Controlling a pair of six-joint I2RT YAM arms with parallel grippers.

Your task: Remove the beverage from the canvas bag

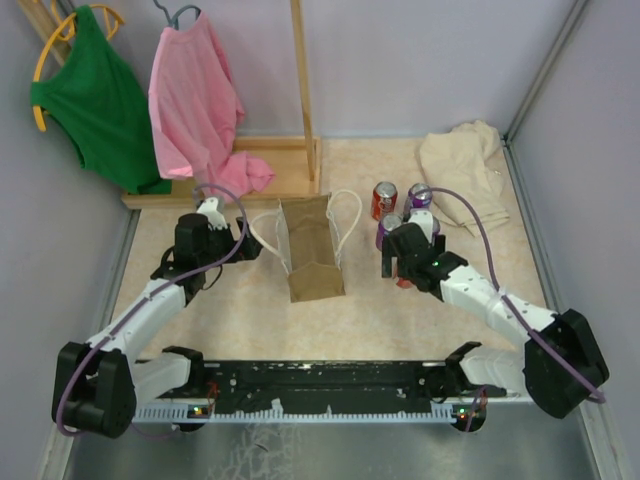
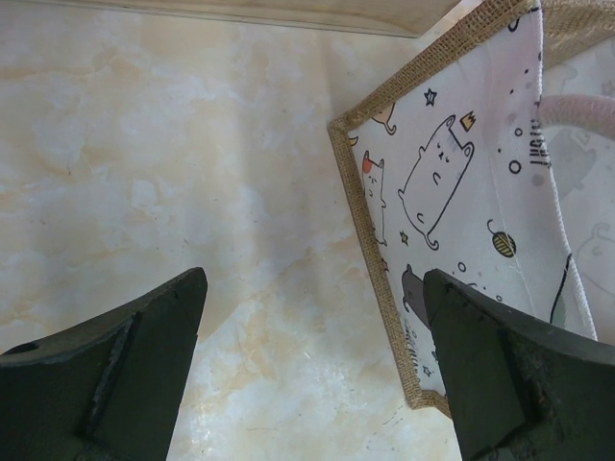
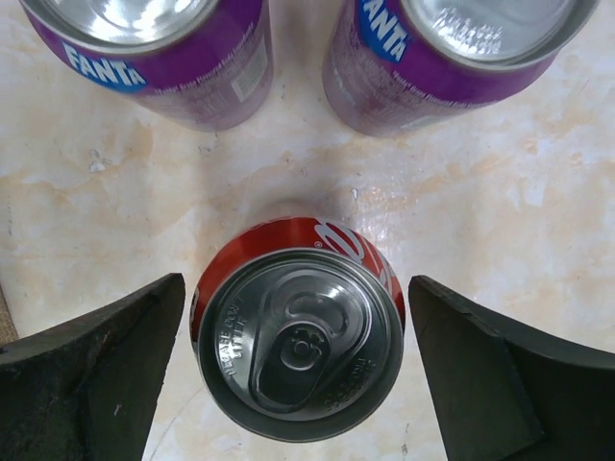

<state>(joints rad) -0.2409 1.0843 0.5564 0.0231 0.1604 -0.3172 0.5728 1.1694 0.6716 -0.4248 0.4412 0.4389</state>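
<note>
The beverage (image 3: pixel 298 355), a red can, stands upright on the desk (image 1: pixel 230 320), outside the canvas bag (image 1: pixel 312 250) and to the bag's right. The right pincer (image 3: pixel 296 279) hangs over it with its fingers spread wide. One finger stands on each side of the can, with bare desk showing in both gaps, so the can is framed but not touched. Just beyond it stand two purple Fanta cans (image 3: pixel 159 58) side by side, and a second red can (image 1: pixel 384 200) stands farther back, so the far side of the beverage is crowded. The canvas bag sits mid-desk between the two arms, its white loop handles (image 1: pixel 347 222) splayed to either side and a cartoon-cat print showing on one panel in the left wrist view. The left pincer (image 2: pixel 315 279) is also spread and holds nothing. It hovers over bare desk at the bag's left side, with one finger near the woven edge — I cannot tell whether they touch. A cream cloth (image 1: pixel 465 170) lies crumpled at the back right corner. At the back left, a pink garment (image 1: pixel 195 110) and a green garment (image 1: pixel 90 100) hang over a wooden rack base (image 1: pixel 280 165).
</note>
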